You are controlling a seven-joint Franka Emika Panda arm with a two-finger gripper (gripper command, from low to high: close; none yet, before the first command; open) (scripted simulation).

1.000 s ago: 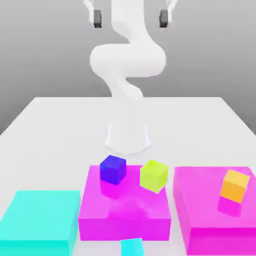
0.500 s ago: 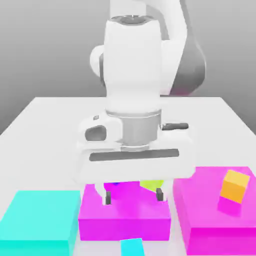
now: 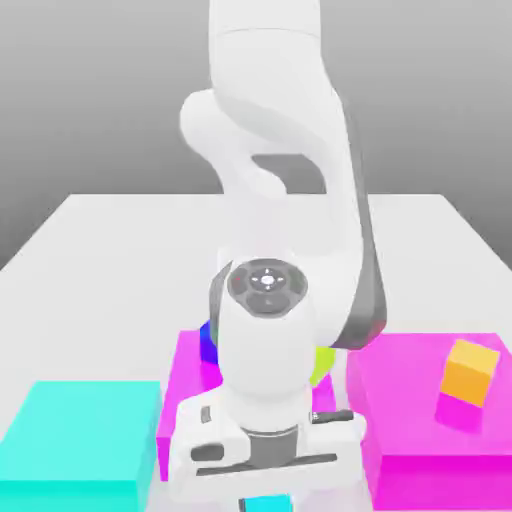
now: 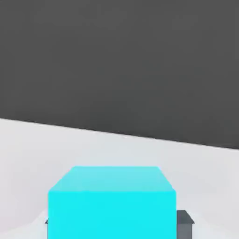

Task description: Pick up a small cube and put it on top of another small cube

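Observation:
The small cube point(image 3: 265, 504) is plain cyan and lies on the white table at the front edge of the exterior view. My gripper point(image 3: 265, 497) has come straight down over it, and the white hand covers most of it. In the hand view the small cube point(image 4: 112, 203) sits squarely in my gripper point(image 4: 115, 220), with a dark fingertip point(image 4: 185, 218) showing at each side against it. The gripper is shut on this cube, which rests on the table. A blue cube point(image 3: 207, 341) and a yellow-green cube point(image 3: 323, 363) peek out from behind the arm on a magenta block point(image 3: 188, 392).
An orange cube point(image 3: 469, 371) stands on a second magenta block point(image 3: 420, 445) at the exterior view's right. A large flat cyan block point(image 3: 80, 440) lies at the left. The white table point(image 3: 100, 235) stretches behind the arm's base.
The arm swung forward and down from the magenta block to the front edge. The hand dropped over the small cyan cube and the fingers went from open to shut on it.

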